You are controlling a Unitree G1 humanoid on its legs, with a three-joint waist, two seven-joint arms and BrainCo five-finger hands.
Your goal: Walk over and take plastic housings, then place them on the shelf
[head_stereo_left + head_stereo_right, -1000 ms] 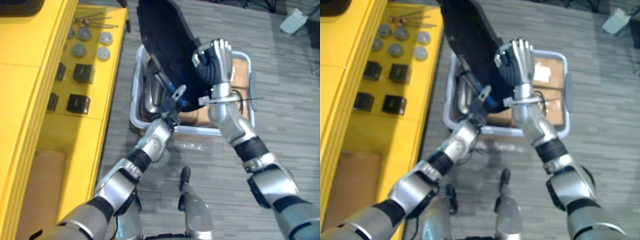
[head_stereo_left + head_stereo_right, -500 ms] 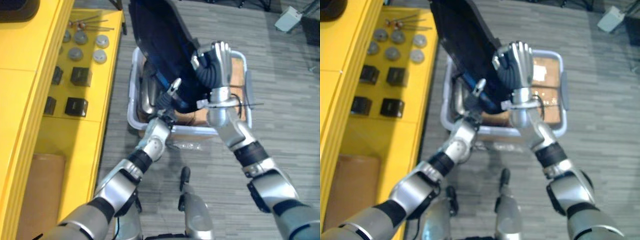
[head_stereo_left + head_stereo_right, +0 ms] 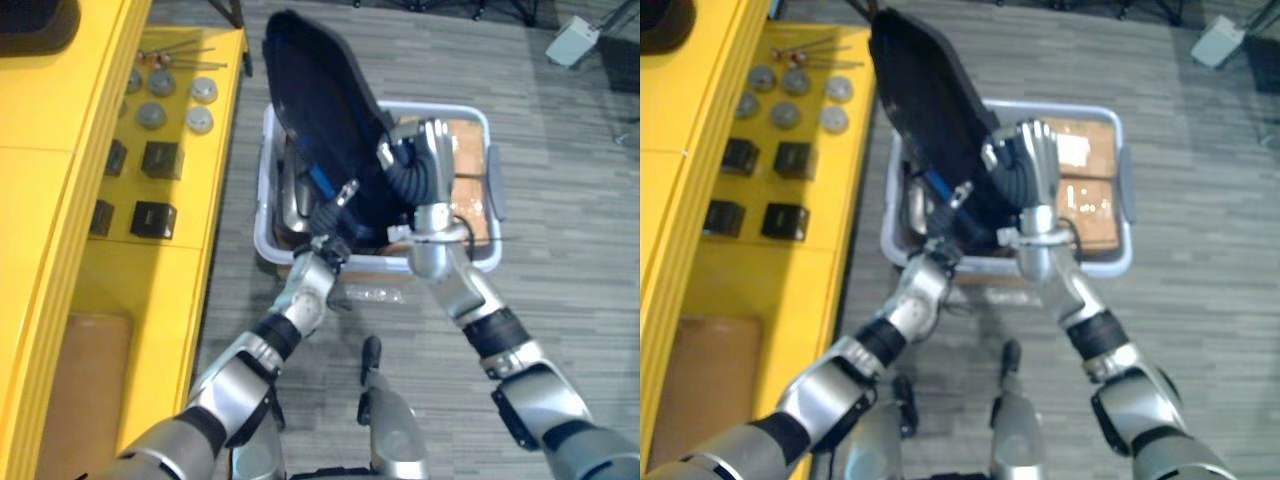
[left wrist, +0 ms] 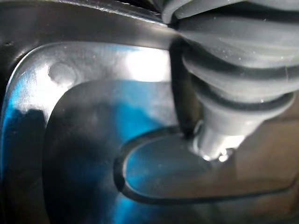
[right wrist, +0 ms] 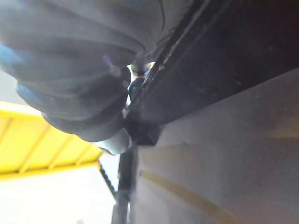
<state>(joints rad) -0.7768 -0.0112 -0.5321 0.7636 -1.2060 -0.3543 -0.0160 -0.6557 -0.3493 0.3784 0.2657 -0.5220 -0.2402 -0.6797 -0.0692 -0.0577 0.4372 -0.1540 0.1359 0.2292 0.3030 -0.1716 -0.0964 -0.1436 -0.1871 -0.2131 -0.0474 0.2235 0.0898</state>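
A large dark plastic housing [image 3: 320,100], long and shell-shaped, is held tilted above a pale plastic bin [image 3: 478,262] on the floor. My right hand [image 3: 428,150] is curled over the housing's right edge, its dark ribbed cover facing up. At the housing's lower end, by the bin's near rim, my left hand [image 3: 327,222] sits mostly hidden against the shell. The left wrist view looks closely at the housing's glossy inner face [image 4: 93,140]. More dark and grey parts [image 3: 296,190] lie in the bin under the housing.
A yellow shelf [image 3: 60,200] runs along the left, carrying black blocks [image 3: 162,158], round grey discs [image 3: 152,114] and a brown board [image 3: 70,380]. Brown boxes [image 3: 1085,180] lie in the bin's right half. A grey box [image 3: 572,40] stands on the floor, far right.
The view has shifted, so the housing's far end now shows. Both hands stay on the housing, which is still at about the same height.
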